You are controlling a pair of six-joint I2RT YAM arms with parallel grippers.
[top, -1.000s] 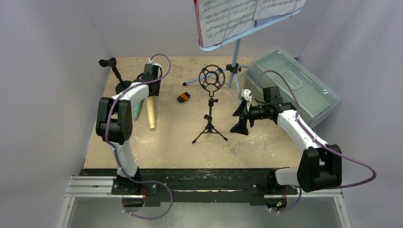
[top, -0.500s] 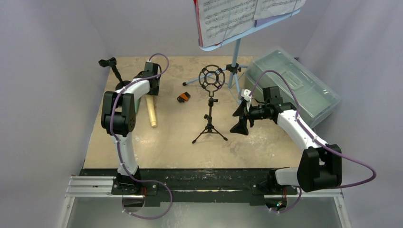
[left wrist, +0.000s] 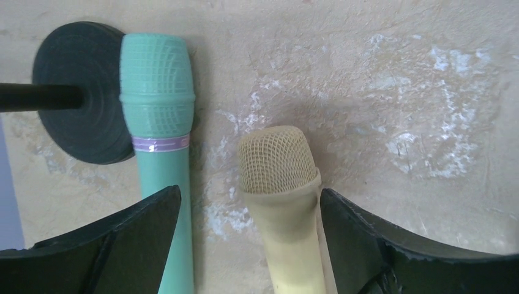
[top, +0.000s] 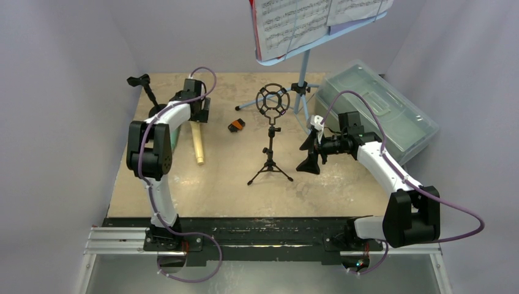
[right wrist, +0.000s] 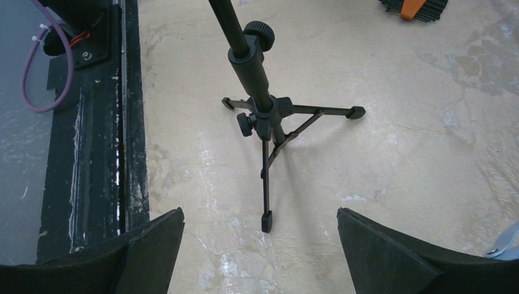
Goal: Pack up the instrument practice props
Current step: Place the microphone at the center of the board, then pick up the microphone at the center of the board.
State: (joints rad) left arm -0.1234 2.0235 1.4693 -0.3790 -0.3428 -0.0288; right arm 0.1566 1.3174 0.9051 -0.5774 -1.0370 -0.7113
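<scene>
My left gripper (top: pixel 197 114) is open and low over the two microphones lying at the back left. In the left wrist view the left gripper (left wrist: pixel 250 193) has the beige microphone (left wrist: pixel 287 202) between its jaws, against the right finger. The left finger overlaps the teal microphone (left wrist: pixel 158 104). The black round-base pole (left wrist: pixel 79 92) stands beside the teal one. My right gripper (top: pixel 309 156) is open and empty, facing the black microphone tripod (top: pixel 270 153). The tripod stands ahead of the right gripper (right wrist: pixel 260 214) in the right wrist view (right wrist: pixel 264 110). The light-blue music rack (top: pixel 303 67) holds music sheets (top: pixel 294 21) at the back.
A translucent grey-green plastic box (top: pixel 373 110) sits shut at the back right, behind my right arm. A small orange and black object (top: pixel 236 125) lies between the microphones and the tripod. The rack's legs (top: pixel 294 92) spread behind the tripod.
My left gripper has opened wider over the beige microphone. The right arm has not moved.
</scene>
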